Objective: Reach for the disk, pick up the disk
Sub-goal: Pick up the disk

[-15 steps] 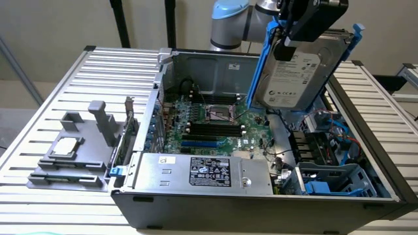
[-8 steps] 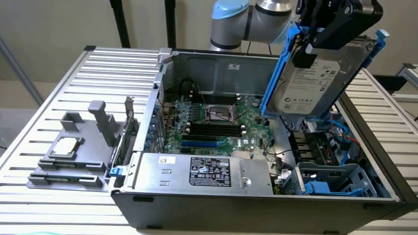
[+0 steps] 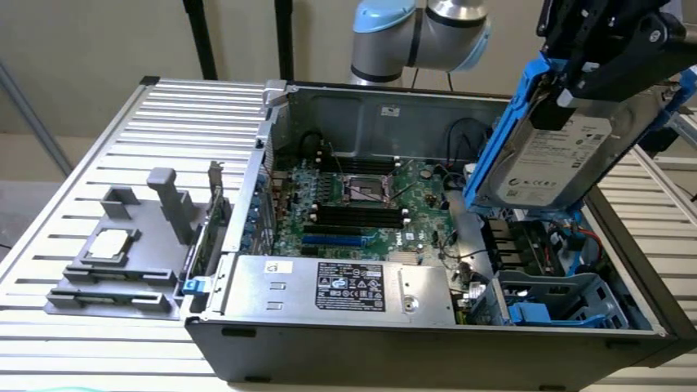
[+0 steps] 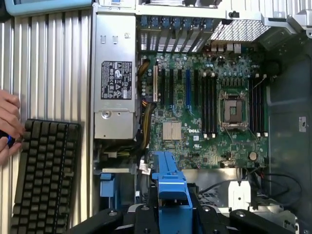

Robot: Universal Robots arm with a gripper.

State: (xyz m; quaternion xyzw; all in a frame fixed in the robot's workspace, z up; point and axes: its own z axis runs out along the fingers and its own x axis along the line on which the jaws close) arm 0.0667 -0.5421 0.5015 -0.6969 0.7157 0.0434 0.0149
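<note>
With the tool (image 3: 583, 77) clamped on the disk (image 3: 550, 155), the pickup looks done. It hangs tilted in its blue frame, clear above the open computer case (image 3: 436, 327), over the drive cage (image 3: 556, 298) on the exterior view's right.

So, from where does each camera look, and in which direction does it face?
Exterior view: it sits off the arm, above one long side of the open computer case, looking down and across it; the arm and the gripper holding the disk above the case show.
Wrist view: it sits on the wrist, looking straight down into the case; the gripper on the disk's blue frame shows, also a person's hand at a keyboard.
Both share: the motherboard, the power supply, the disk.
</note>
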